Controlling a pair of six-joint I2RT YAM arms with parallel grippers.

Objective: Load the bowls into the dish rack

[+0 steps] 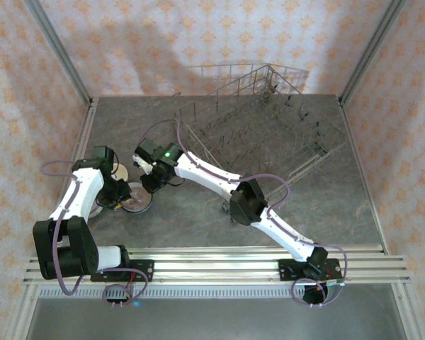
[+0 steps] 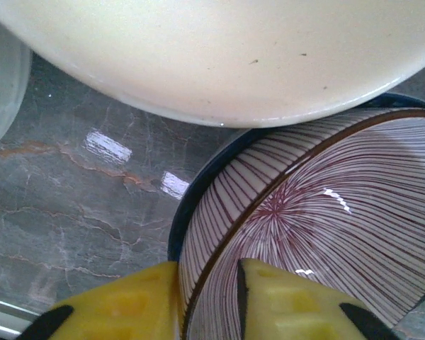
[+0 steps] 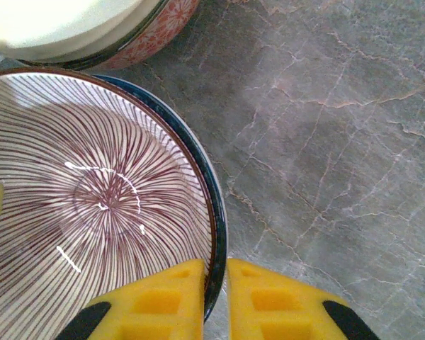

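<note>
1. Right gripper (image 3: 214,297): jaws clamped on the rim of a round ceramic bowl (image 3: 106,198), purple-striped inside and out, nested in a dark blue one.
2. Left gripper (image 2: 209,304): jaws straddle the opposite rim; I cannot tell whether they grip.
3. This looks like the pickup step. The bowl is by the table's (image 1: 326,205) left side, apart from the grey wire dish rack (image 1: 262,127).
4. The next move probably calls for a lift, then a carry to the tines.

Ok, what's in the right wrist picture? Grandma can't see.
The yellow right hand pinches the rim of a striped bowl, one finger inside, one outside. Beside it on the grey table, a cream bowl sits in a red-patterned bowl.
</note>
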